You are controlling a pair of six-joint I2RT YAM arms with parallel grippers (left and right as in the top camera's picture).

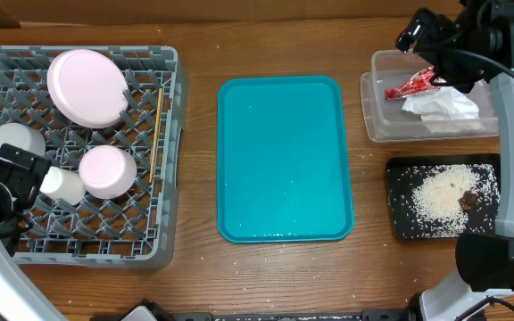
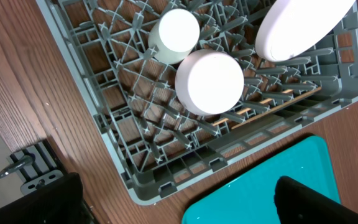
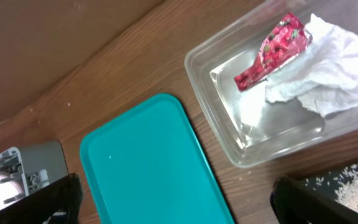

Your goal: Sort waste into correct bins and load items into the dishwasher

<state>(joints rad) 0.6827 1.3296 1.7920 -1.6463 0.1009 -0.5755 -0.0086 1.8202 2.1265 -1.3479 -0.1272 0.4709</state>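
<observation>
The grey dish rack (image 1: 163,241) stands at the left. It holds the large pink-white plate (image 1: 87,86), the smaller white dish (image 1: 107,171) upside down, the small white cup (image 1: 61,183), a pale bowl (image 1: 16,143) and the chopsticks (image 1: 156,134). The clear tub (image 1: 377,125) at the right holds the red wrapper (image 1: 413,85) and the white napkin (image 1: 440,105). The black tray (image 1: 398,201) holds rice (image 1: 440,192) and a brown scrap (image 1: 467,200). My left gripper (image 1: 7,178) is open and empty at the rack's left edge. My right gripper (image 1: 418,31) is open and empty, high over the tub's far end.
The teal serving tray (image 1: 284,160) lies bare in the middle of the wooden table, between rack and bins. It also shows in the left wrist view (image 2: 272,186) and the right wrist view (image 3: 148,162). A few rice grains lie on the table near the black tray.
</observation>
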